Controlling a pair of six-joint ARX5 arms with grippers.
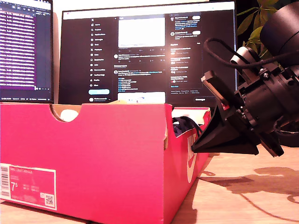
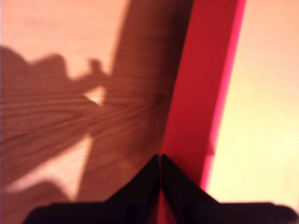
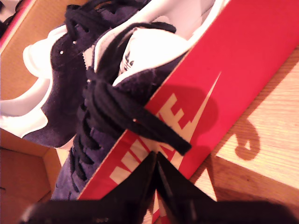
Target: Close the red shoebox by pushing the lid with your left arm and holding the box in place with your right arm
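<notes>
Shoebox (image 1: 93, 158): red, white swoosh on its side, label reading "7.5".
My second gripper (image 3: 156, 161): jaws closed, at that side wall.
My first gripper (image 2: 160, 161): jaws closed, empty.

looks like a home office desk: two monitors (image 1: 147, 51) lit up, wooden tabletop (image 1: 252, 196), a houseplant (image 1: 254, 23) behind

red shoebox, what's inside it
Inside the red shoebox is a dark sneaker with black laces spilling over the wall. The exterior view's box wall hides most of it.
</notes>
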